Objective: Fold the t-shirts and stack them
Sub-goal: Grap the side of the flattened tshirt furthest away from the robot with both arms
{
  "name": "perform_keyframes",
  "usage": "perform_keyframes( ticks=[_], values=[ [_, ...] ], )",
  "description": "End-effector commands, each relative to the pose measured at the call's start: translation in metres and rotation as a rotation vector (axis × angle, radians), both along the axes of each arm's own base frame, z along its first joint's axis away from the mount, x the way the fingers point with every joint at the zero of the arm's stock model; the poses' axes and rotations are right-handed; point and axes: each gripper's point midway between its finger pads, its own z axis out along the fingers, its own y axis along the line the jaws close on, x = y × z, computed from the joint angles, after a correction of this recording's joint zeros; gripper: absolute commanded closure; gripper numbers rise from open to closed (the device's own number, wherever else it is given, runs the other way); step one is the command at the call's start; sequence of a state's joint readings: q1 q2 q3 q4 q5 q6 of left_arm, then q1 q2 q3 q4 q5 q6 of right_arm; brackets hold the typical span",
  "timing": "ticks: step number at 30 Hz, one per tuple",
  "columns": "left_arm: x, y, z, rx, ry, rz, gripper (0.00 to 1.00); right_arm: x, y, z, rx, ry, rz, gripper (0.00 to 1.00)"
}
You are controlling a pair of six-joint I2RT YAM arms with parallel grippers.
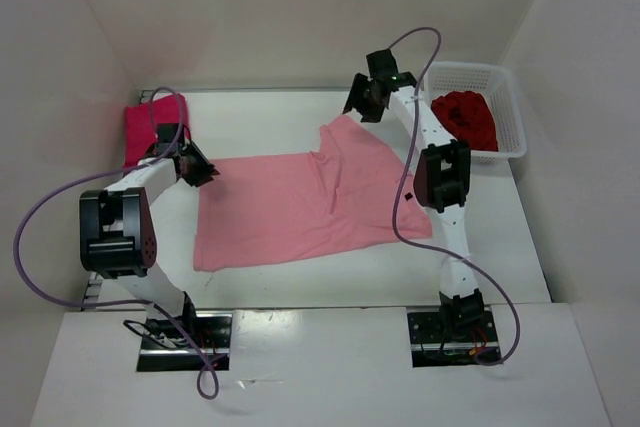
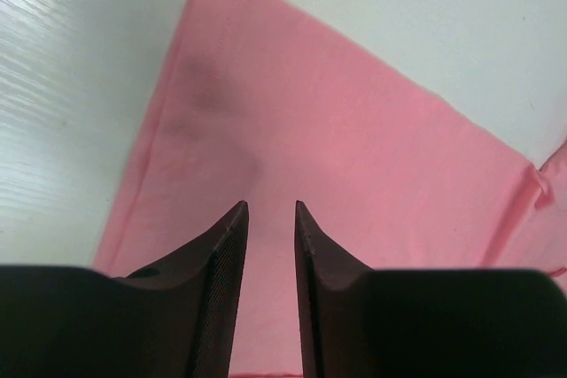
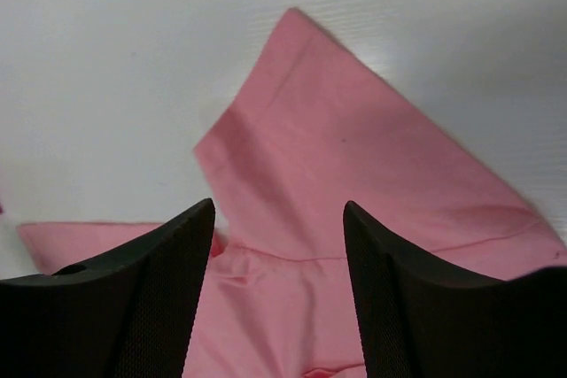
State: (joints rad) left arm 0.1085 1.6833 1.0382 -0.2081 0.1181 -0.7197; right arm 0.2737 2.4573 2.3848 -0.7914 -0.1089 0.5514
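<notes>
**White table [image 1: 262,119], white walls [image 1: 300,7]: pink shirt [image 1: 290,212] spread out, both grippers empty.**

We find the table matt white, with fine parallel lines showing in the left wrist view, and closed in by plain white panels at the back and both sides. The pink shirt lies flat across the middle, one sleeve pointing to the far side and a crease running down its right half. A magenta shirt [image 1: 150,129] lies folded in the far left corner. A crimson shirt [image 1: 468,117] sits bunched in the basket [image 1: 512,127] at the far right. The left gripper [image 2: 271,207] hangs over the pink shirt's left edge, fingers a narrow gap apart with nothing between them. The right gripper [image 3: 279,207] is above the far sleeve, fingers wide apart and holding nothing. We cannot tell whether the left one touches the cloth.
</notes>
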Motion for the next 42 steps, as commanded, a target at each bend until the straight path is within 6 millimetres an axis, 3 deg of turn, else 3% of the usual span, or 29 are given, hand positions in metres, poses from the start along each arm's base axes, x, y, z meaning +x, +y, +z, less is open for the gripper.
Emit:
perform_keyframes(
  ticks=[1,6,7,8,9,10,11,12,13,14,15,17,18,22,35,40,42],
  values=[
    [0.008,0.010,0.016,0.043,-0.063,0.008,0.65,0.003,-0.016,0.000,-0.037,-0.038,-0.040,0.34],
    [0.025,0.013,0.022,0.048,-0.094,0.023,0.65,-0.002,-0.026,-0.020,-0.104,-0.015,-0.028,0.63],
    [0.033,0.012,0.032,0.043,-0.125,0.017,0.65,-0.001,-0.020,-0.021,-0.085,-0.014,-0.001,0.81],
    [0.035,0.009,0.031,0.027,-0.123,0.003,0.65,0.004,-0.014,-0.022,-0.063,-0.009,0.018,0.84],
    [0.040,0.006,0.031,0.014,-0.132,-0.009,0.65,0.009,-0.015,-0.020,-0.081,-0.018,0.018,0.84],
    [0.043,-0.001,0.033,0.005,-0.137,-0.030,0.65,0.025,-0.020,0.004,-0.099,-0.087,-0.016,0.76],
    [0.050,-0.017,0.039,0.005,-0.154,-0.065,0.66,0.031,-0.025,-0.008,-0.131,-0.080,-0.041,0.67],
    [0.052,-0.025,0.043,0.004,-0.163,-0.084,0.66,0.037,-0.023,-0.006,-0.126,-0.098,-0.043,0.56],
    [0.051,-0.032,0.042,0.011,-0.165,-0.110,0.66,0.047,-0.018,0.016,-0.102,-0.160,-0.025,0.48],
    [0.053,-0.038,0.047,0.011,-0.176,-0.122,0.66,0.055,-0.019,0.018,-0.094,-0.184,-0.014,0.41],
    [0.051,-0.042,0.045,0.015,-0.165,-0.138,0.66,0.056,-0.017,-0.009,-0.103,-0.147,0.004,0.40],
    [0.048,-0.034,0.040,0.063,-0.146,-0.127,0.67,0.062,-0.013,-0.011,-0.086,-0.167,0.013,0.38],
    [0.044,-0.023,0.035,0.098,-0.123,-0.117,0.67,0.061,-0.011,-0.027,-0.081,-0.142,0.025,0.38],
    [0.057,0.015,0.044,0.146,-0.126,-0.032,0.64,0.063,0.010,-0.033,-0.054,-0.163,0.075,0.37],
    [0.054,0.051,-0.004,0.162,0.013,0.038,0.54,0.072,0.035,-0.072,0.047,-0.161,0.094,0.33],
    [0.055,0.068,-0.022,0.219,0.069,0.067,0.54,0.063,0.049,-0.088,0.095,-0.113,0.115,0.48],
    [0.058,0.069,-0.025,0.220,0.065,0.068,0.53,0.061,0.050,-0.095,0.105,-0.097,0.113,0.50]
  ],
)
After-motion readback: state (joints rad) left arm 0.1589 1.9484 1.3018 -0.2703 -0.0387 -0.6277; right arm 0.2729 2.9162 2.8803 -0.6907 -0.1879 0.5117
